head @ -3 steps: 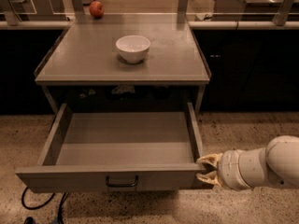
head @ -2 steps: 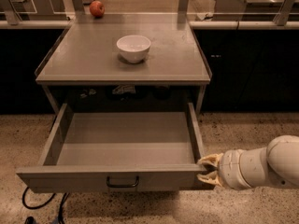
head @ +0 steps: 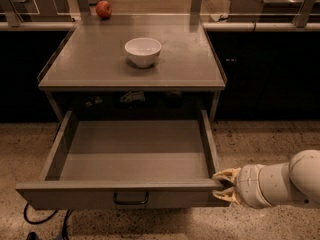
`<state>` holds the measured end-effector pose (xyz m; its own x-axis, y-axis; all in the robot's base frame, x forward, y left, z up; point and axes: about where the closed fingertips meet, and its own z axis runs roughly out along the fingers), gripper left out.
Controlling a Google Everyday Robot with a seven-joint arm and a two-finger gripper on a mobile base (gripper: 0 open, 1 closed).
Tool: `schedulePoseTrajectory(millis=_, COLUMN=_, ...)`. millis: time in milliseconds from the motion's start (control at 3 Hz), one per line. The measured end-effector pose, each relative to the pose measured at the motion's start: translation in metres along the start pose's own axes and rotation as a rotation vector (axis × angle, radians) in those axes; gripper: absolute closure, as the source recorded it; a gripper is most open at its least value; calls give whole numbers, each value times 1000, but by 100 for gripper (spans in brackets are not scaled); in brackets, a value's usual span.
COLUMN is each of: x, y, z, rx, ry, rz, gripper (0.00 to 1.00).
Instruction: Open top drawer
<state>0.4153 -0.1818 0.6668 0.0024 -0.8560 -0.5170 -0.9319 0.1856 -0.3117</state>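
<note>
The top drawer [head: 131, 156] is a wide grey metal drawer. It stands pulled far out from under the table top, and its plain grey inside holds nothing. A small dark wire handle [head: 131, 199] sits at the centre of its front panel [head: 75, 196]. My gripper [head: 226, 185] comes in from the right on a white arm [head: 280, 181]. It is at the right end of the drawer's front panel, against the front right corner, well to the right of the handle.
A white bowl [head: 143, 51] stands on the grey table top [head: 90, 64] above the drawer. A red apple [head: 103, 9] lies at the back left. Dark cabinets flank the table. A black cable [head: 35, 219] lies on the speckled floor at front left.
</note>
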Motion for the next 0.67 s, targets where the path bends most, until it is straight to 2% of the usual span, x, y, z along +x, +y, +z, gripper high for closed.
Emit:
schedulePoseTrajectory(millis=333, x=4, y=11, z=-2, rx=0, ry=-5, rz=-3, gripper=100)
schedulePoseTrajectory(millis=667, x=2, y=10, z=-4, rx=0, ry=-5, rz=-3, gripper=100)
